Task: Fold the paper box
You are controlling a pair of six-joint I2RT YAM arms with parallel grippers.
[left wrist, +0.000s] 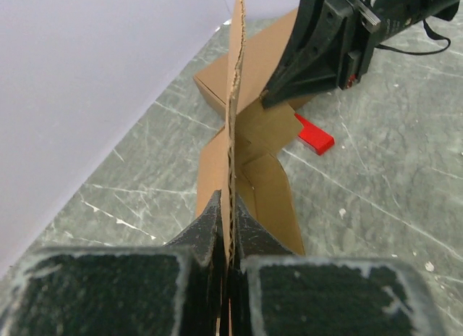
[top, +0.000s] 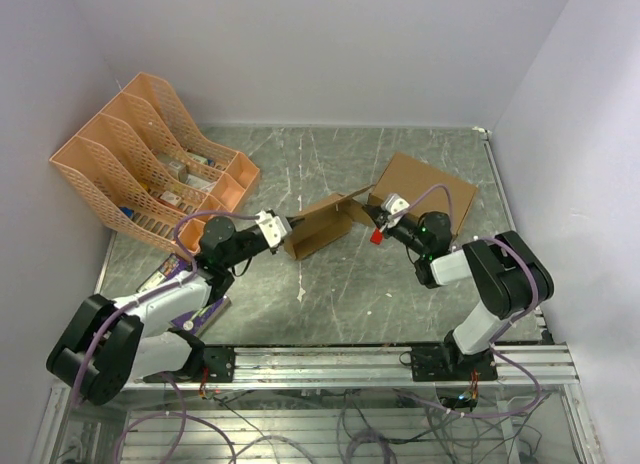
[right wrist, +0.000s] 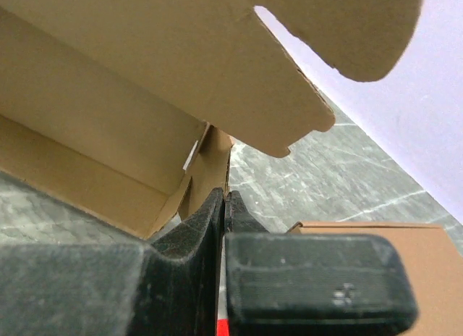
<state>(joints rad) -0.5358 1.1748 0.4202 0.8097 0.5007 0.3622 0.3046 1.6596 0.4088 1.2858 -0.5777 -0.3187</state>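
We see the half-folded plain brown thin-cardboard paper box (top: 318,227) mid-way across the grey marbled table (top: 330,289), between the arms. Left gripper (top: 288,227) clamped on its upright wall edge. Right gripper (top: 371,217) fingers pressed together, nothing visible between them, just beside its raised flap.

Wide free room on the grey marbled tabletop (top: 340,299) in front, between the two arm bases. Mid-table, the half-folded plain brown thin-cardboard paper box (top: 318,229) bars the way across. A wider brown cardboard box (top: 430,189) crowds the back right, and an orange mesh plastic file rack (top: 150,164) walls off the back left corner.
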